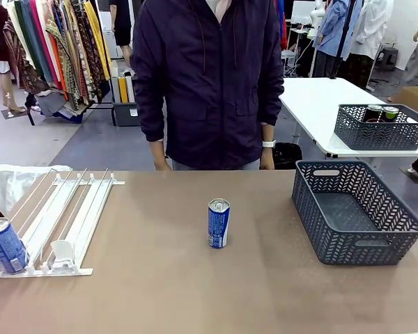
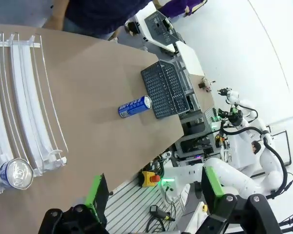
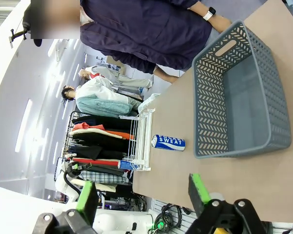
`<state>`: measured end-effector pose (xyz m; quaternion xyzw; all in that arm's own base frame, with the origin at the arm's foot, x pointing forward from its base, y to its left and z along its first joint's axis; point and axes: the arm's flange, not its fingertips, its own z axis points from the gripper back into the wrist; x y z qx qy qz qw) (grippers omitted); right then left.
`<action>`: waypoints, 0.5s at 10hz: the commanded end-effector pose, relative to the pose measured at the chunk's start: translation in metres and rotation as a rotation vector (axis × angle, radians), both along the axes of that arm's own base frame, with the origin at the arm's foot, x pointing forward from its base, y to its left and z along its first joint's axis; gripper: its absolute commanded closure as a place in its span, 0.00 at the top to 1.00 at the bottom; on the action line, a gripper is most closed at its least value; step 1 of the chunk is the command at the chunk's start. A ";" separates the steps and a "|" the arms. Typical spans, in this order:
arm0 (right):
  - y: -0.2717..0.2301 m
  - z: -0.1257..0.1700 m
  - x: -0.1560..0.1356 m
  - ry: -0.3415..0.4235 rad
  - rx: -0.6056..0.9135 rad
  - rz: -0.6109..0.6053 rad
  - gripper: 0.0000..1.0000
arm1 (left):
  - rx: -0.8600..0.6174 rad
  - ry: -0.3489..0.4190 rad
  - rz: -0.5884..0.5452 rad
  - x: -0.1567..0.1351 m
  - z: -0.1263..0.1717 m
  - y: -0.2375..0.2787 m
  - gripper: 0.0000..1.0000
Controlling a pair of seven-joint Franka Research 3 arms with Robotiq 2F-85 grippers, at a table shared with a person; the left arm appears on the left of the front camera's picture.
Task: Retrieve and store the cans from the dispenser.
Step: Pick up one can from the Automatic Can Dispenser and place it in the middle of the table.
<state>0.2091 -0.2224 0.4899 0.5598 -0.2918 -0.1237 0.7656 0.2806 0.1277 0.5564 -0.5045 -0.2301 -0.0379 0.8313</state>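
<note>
Left gripper [image 2: 154, 189]: jaws spread wide, holding nothing.
Right gripper [image 3: 141, 190]: fingers wide apart, nothing between them.
Dispenser [image 1: 70, 209]: flat along the desk's [image 1: 160, 292] left edge.
Racked can [image 1: 5, 245]: blue, at the near end of the dispenser's leftmost lane, by the near-left corner.
Loose can [image 1: 218, 223]: blue, upright mid-desk.
Grey basket [image 1: 313, 229]: at the right edge.
</note>
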 end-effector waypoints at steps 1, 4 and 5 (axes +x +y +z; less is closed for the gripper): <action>-0.001 0.003 0.001 -0.036 0.005 0.005 1.00 | -0.008 -0.015 -0.008 -0.001 0.000 0.000 1.00; -0.001 0.003 0.001 -0.036 0.005 0.005 1.00 | -0.008 -0.015 -0.008 -0.001 0.000 0.000 1.00; -0.001 0.003 0.001 -0.036 0.005 0.005 1.00 | -0.008 -0.015 -0.008 -0.001 0.000 0.000 1.00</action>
